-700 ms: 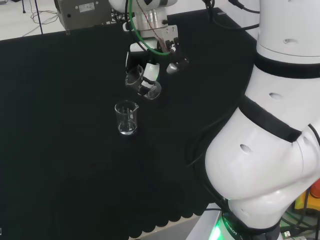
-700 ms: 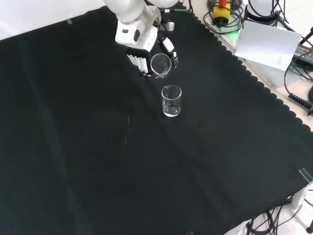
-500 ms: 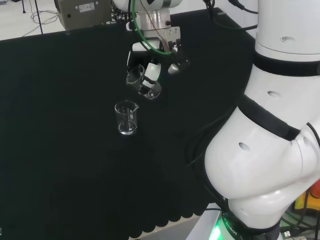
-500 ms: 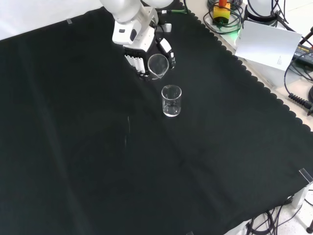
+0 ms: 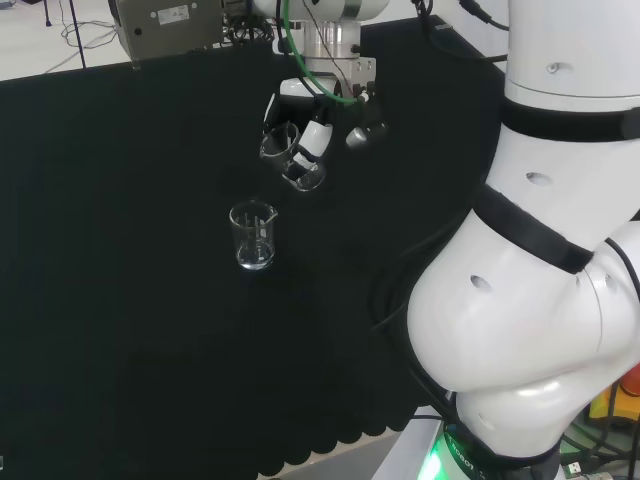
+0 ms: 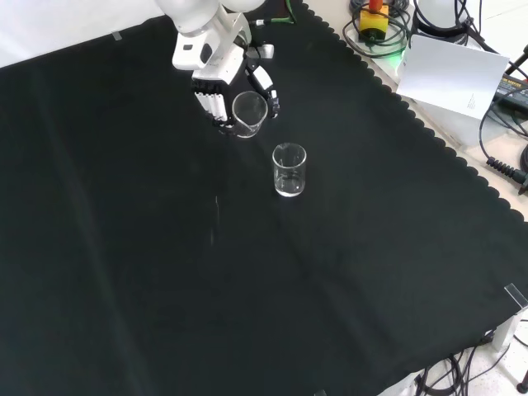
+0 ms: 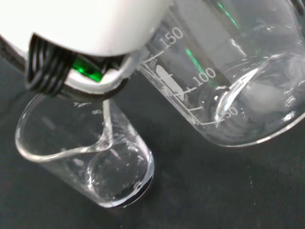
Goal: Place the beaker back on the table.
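The black and white hand (image 6: 221,82) had its fingers curled round a small clear glass beaker with printed graduations (image 6: 248,114), tilted and held above the black cloth (image 6: 124,247), up and to the left of a second clear glass beaker (image 6: 289,169) in the front view. To set it down well, I judged the hand should bring the held beaker upright, lower it onto bare cloth well apart from the standing one, and release only once its base sat flat. The beakers did not both look empty; the wrist view showed a little clear liquid pooled in the standing one.

Clear beaker (image 6: 248,114), tilted, off the cloth
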Tool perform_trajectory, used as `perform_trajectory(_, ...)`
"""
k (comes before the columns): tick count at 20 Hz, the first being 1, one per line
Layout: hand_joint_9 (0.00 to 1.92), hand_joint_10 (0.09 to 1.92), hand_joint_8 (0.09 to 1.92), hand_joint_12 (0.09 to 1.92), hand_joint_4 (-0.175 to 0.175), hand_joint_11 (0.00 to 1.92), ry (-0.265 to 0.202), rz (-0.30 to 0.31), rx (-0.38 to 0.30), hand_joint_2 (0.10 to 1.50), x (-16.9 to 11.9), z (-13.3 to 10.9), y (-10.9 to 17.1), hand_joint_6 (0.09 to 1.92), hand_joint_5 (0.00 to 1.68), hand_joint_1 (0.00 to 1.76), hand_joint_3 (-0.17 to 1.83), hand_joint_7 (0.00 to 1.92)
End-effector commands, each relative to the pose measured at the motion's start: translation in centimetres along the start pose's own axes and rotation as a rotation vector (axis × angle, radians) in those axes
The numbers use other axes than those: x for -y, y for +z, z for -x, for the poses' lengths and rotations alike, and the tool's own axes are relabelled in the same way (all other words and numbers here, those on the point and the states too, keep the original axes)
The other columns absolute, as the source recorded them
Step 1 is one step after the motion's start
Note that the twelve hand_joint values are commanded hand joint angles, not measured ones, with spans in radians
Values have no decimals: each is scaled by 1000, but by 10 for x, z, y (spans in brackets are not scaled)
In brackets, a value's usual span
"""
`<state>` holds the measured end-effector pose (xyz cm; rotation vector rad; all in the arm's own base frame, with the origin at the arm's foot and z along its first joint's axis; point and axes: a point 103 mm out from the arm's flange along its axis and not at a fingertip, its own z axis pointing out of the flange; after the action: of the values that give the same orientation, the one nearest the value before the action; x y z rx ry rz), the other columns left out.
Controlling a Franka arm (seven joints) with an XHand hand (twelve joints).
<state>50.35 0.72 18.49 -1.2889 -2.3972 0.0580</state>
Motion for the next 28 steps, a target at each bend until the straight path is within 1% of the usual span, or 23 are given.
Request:
perform_trajectory(1, 1623, 396, 507, 643, -175, 1391, -23, 49, -44, 590, -11, 23, 6, 540, 1341, 1324, 708, 1397)
perform_trajectory(6, 1625, 354, 468, 641, -175, 1393, -36, 98, -105, 592, -23, 38, 17, 507, 1357, 1325, 695, 1414)
perform_trajectory(9, 1634, 313, 423, 644, -175, 1390, -48, 113, -122, 592, -32, 42, 20, 467, 1375, 1326, 685, 1434)
perform_trajectory(11, 1651, 274, 334, 644, -146, 1392, -55, 121, -136, 500, -37, 45, 21, 464, 1384, 1334, 823, 1546)
perform_trajectory(12, 1657, 259, 301, 644, -138, 1392, -57, 126, -145, 471, -39, 47, 22, 460, 1390, 1337, 864, 1581)
perform_trajectory(15, 1664, 243, 269, 644, -131, 1392, -61, 127, -167, 444, -45, 54, 25, 457, 1395, 1339, 904, 1615)
perform_trajectory(24, 1665, 240, 263, 644, -131, 1392, -58, 137, -199, 441, -56, 74, 39, 456, 1396, 1340, 909, 1620)
perform_trajectory(28, 1631, 201, 216, 655, -118, 1371, -44, 143, -222, 444, -60, 85, 50, 447, 1401, 1339, 900, 1636)
